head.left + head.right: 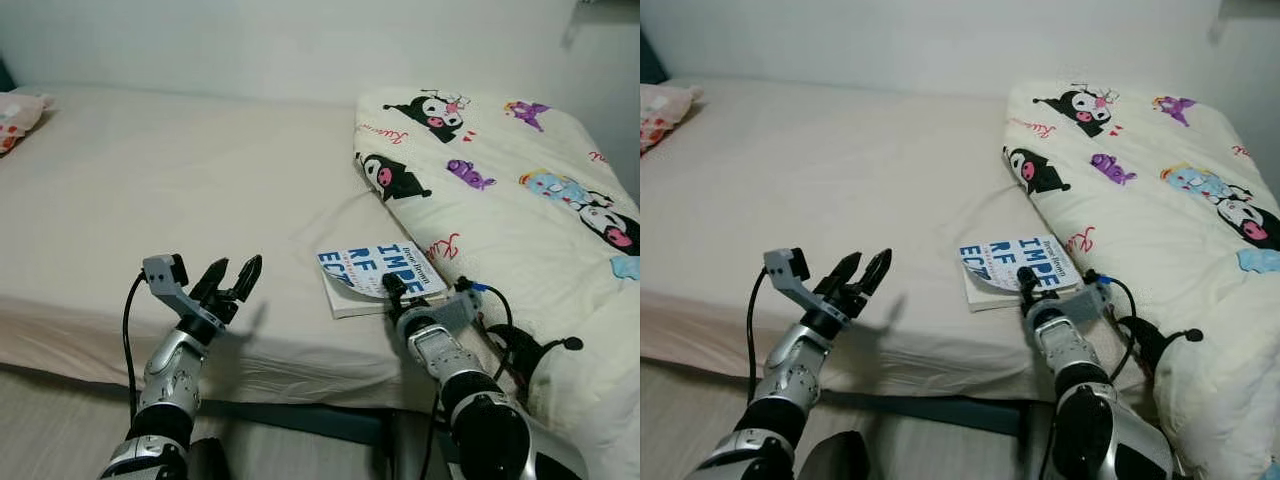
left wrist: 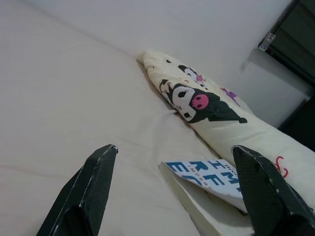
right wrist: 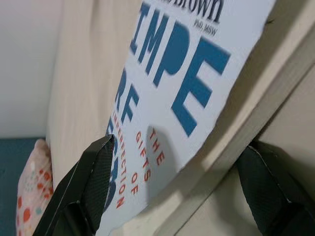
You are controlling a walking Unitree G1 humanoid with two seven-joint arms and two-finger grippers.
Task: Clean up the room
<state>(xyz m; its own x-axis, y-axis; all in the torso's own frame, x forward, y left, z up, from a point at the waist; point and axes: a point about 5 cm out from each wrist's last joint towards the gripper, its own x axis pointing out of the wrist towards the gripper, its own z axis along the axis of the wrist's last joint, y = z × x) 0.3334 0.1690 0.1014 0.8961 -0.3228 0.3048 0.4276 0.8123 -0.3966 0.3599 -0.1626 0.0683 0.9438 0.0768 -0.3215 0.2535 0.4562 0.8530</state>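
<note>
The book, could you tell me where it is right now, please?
The book lies near the bed's front edge, beside the cartoon-print quilt, with the right gripper at its near edge.

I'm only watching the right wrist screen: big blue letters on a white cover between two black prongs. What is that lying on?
Observer: It's a book lying near the front edge of a bed; the right gripper is at the book's near edge, fingers open.
Visitor: Is anything next to it?
Observer: Yes, a cream quilt printed with cartoon characters is heaped on the bed just to the book's right.
Visitor: And the other arm?
Observer: The left gripper is raised over the bed's front edge, left of the book, fingers open and holding nothing.
</note>
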